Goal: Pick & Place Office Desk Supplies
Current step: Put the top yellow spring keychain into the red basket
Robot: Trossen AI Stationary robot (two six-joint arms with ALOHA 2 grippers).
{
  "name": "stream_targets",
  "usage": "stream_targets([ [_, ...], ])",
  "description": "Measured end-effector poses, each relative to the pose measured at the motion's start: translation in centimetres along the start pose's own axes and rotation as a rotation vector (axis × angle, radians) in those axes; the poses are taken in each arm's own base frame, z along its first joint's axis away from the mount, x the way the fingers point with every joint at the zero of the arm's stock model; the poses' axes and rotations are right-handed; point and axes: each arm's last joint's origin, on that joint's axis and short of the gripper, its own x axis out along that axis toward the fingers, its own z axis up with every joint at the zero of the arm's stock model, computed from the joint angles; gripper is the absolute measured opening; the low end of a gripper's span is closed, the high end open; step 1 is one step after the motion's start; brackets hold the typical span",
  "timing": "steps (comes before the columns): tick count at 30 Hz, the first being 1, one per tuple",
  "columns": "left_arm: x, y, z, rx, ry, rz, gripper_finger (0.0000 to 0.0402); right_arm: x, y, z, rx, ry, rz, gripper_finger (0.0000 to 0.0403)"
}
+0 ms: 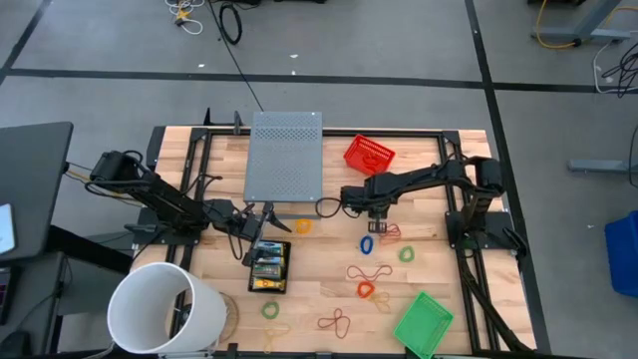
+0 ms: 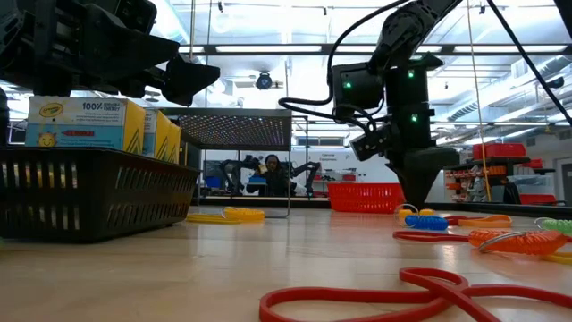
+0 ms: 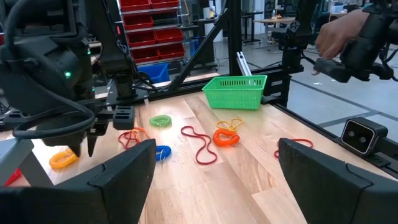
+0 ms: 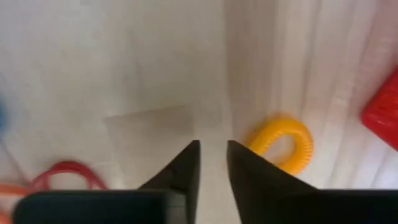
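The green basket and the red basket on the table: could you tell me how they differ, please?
The green basket sits at the table's near right corner, while the red basket sits near the far edge, beside the grey perforated panel. Loose bands lie close around the green basket; the red basket has the right arm's gripper working nearer to it. Both are small, open mesh trays, turned at an angle to the table edges.
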Motion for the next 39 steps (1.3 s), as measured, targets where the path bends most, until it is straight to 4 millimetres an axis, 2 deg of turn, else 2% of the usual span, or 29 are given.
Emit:
stream_targets([
  [7,0.0,0.0,0.0,0.0,0.001,0.0,0.0339,0.5,-2.1,-0.2,0.053,0.014,0.018,0.0184],
  [13,0.0,0.0,0.0,0.0,0.001,0.0,0.0339,0.9,-3.8,-0.4,0.097,0.023,0.06,0.0193],
  [17,0.0,0.0,0.0,-0.001,0.001,-0.001,0.0339,1.2,-4.2,-0.4,0.106,0.013,0.113,0.0179],
  [22,0.0,0.0,0.0,-0.002,0.001,-0.008,0.0339,2.9,-3.7,-1.1,0.093,-0.013,0.13,0.0162],
  [26,0.0,0.0,0.0,-0.003,0.001,-0.008,0.0339,3.3,-3.2,-1.6,0.117,-0.004,0.13,0.0135],
  [32,0.0,0.0,0.0,-0.001,0.0,-0.008,0.0339,2.7,-1.4,-1.3,0.066,-0.007,0.114,0.0019],
  [39,0.0,0.0,0.0,-0.001,0.0,-0.008,0.0339,0.7,1.3,0.1,-0.037,-0.049,0.124,0.0007],
])
